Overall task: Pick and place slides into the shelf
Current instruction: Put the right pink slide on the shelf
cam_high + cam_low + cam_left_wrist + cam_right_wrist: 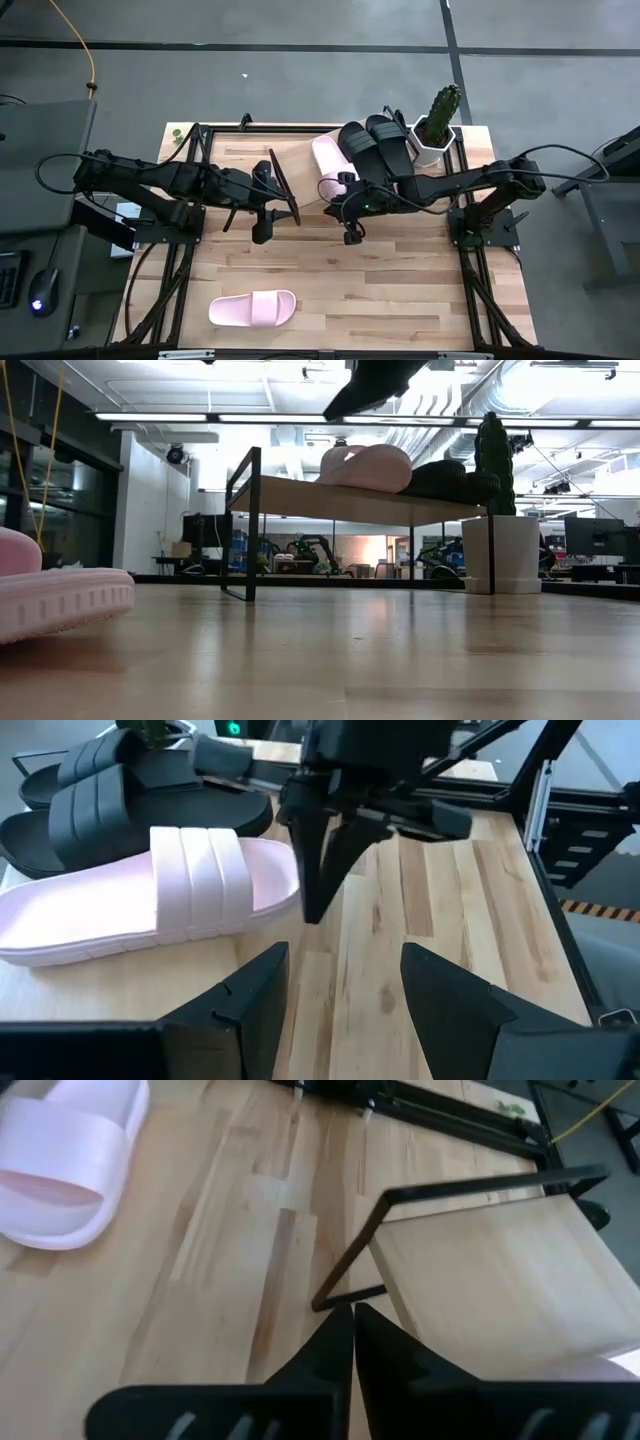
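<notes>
The light-wood shelf (300, 165) stands at the table's far middle. On its top lie one pale pink slide (330, 170) and two black slides (375, 145), sole down, side by side. The second pink slide (252, 308) lies sole down on the table near the front left. My left gripper (268, 215) is open and empty by the shelf's left end, its fingers (250, 1000) facing the pink slide (150, 890) on the shelf. My right gripper (351, 228) is shut and empty, pointing down just in front of the shelf (500, 1280).
A white pot with a cactus (437, 130) stands at the shelf's right end. My two grippers are close to each other in front of the shelf. Bare table lies between them and the pink slide near the front edge.
</notes>
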Robot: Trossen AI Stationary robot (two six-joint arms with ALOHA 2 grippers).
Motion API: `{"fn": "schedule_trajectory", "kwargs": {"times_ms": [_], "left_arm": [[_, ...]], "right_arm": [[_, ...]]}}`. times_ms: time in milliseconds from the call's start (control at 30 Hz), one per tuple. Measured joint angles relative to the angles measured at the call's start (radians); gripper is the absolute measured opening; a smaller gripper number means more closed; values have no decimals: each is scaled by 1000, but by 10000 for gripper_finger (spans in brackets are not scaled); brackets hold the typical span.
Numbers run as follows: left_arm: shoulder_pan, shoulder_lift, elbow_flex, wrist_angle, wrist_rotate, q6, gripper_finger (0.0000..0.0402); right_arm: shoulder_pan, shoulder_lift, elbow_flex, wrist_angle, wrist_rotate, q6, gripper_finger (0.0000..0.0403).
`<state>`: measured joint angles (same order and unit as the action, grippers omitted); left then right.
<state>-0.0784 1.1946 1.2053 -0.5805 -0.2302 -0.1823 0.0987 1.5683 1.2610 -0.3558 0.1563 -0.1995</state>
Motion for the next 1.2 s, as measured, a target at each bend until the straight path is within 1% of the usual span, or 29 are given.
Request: {"fn": "schedule_trajectory", "kwargs": {"times_ms": [300,500,733,900,1033,1200], "left_arm": [[0,11,-2,-119,-1,-4,184],[0,33,-1,-113,-1,2,184],[0,35,-1,-114,0,3,184],[0,35,-1,-109,0,3,184],[0,35,-1,-109,0,3,184],[0,35,-1,-110,0,3,184]], "right_arm": [[-23,20,0,-14,1,25,0],[-25,23,0,-39,16,51,0],[-29,23,0,-121,46,116,0],[-29,23,0,-126,46,117,0],[-29,23,0,-141,80,139,0],[-31,23,0,-157,80,144,0]]}}
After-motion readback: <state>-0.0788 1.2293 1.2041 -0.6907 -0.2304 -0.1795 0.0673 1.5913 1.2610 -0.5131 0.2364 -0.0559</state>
